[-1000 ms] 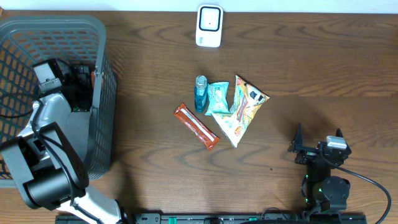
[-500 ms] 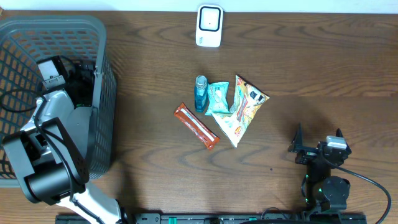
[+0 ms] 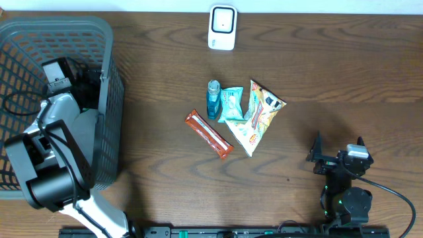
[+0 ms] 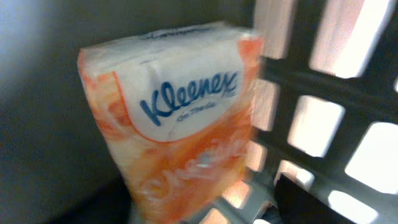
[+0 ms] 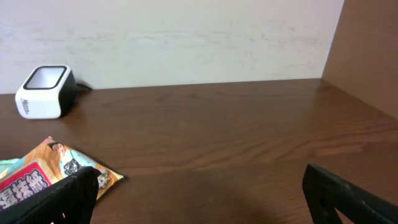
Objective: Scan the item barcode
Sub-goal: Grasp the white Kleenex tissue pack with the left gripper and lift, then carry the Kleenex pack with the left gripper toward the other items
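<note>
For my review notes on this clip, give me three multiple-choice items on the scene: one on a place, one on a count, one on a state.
1. Where does the white scanner stand?
A. In the grey basket.
B. At the far edge of the table, beyond the loose items.
C. Beside the right arm.

2. How many loose items lie mid-table?
A. Two.
B. Four.
C. Six.

3. How is the right gripper?
A. Shut, holding something.
B. Shut, holding nothing.
C. Open, holding nothing.

Answers:
1 B: the overhead view shows it at the top edge, apart from everything else.
2 B: there are a bottle, a teal packet, a snack bag and a bar.
3 C: its wrist view shows the fingers wide apart with only table between them.
</note>
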You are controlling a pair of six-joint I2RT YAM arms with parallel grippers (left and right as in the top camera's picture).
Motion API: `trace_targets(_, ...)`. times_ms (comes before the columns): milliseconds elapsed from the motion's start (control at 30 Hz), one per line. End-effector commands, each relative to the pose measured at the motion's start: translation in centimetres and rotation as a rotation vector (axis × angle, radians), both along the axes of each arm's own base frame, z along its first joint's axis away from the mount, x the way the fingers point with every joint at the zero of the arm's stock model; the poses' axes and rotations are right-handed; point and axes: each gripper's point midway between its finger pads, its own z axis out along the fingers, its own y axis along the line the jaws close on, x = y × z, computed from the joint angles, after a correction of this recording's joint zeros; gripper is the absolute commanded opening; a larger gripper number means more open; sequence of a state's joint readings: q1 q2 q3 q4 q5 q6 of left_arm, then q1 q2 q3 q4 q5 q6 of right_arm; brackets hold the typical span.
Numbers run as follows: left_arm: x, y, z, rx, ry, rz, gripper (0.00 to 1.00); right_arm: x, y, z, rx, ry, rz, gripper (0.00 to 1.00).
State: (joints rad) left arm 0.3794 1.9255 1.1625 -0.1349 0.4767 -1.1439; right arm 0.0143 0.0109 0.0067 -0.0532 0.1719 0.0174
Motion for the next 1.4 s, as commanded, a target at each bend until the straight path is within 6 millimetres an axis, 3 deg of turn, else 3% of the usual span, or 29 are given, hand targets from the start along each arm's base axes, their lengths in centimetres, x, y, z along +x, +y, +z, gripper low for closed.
trace_targets(0,-3.7,-1.1,-6.6,-0.028,0.205,-0.008,0.27,0.0,-0.2,0.0,-0.008,0.000,-0.008,0.99)
trace_targets(67,-3.9,-1.1,-6.7,-0.015,0.210,-0.026,0.08,0.0,-0.2,0.0,-0.008,0.000,-0.008,0.99)
trace_targets(333,-5.3,-1.4,-7.1,-0.016,0.265,-0.043,0.07,0.0,-0.2,0.0,-0.008,0.000,-0.008,0.99)
trace_targets(467,-5.2,-1.1,-5.4,0.027,0.239,-0.062,0.07,0.0,-0.2,0.0,-0.008,0.000,-0.008,0.99)
trace_targets(567,-4.8,-0.4,-2.5,0.103,0.182,-0.086,0.07,0.0,-0.2,0.0,-0.008,0.000,-0.008,0.99)
trace_targets(733,-5.3,1.5,6.0,0.337,0.045,-0.108,0.07,0.0,-0.2,0.0,-0.008,0.000,-0.008,0.99)
trace_targets(867,-8.7,3.0,14.2,0.564,-0.026,-0.044,0.07,0.0,-0.2,0.0,-0.008,0.000,-0.008,0.99)
trace_targets(967,-11.5,2.7,20.0,0.713,-0.112,-0.019,0.07,0.0,-0.2,0.0,-0.008,0.000,-0.008,0.99)
trace_targets(1000,-12.6,2.0,22.4,0.768,-0.168,-0.027,0.07,0.0,-0.2,0.0,-0.008,0.000,-0.008,0.99)
trace_targets(1100,-14.7,-0.6,27.2,0.855,-0.317,-0.072,0.07,0.0,-0.2,0.0,-0.008,0.000,-0.008,0.99)
trace_targets(1167,-16.0,-2.8,29.1,0.867,-0.400,-0.108,0.07,0.0,-0.2,0.0,-0.008,0.000,-0.008,0.99)
trace_targets(1267,-17.3,-6.7,30.2,0.846,-0.491,-0.224,0.07,0.0,-0.2,0.0,-0.008,0.000,-0.008,0.99)
trace_targets(1367,-17.9,-10.4,28.4,0.800,-0.474,-0.376,0.07,0.0,-0.2,0.0,-0.008,0.000,-0.008,0.99)
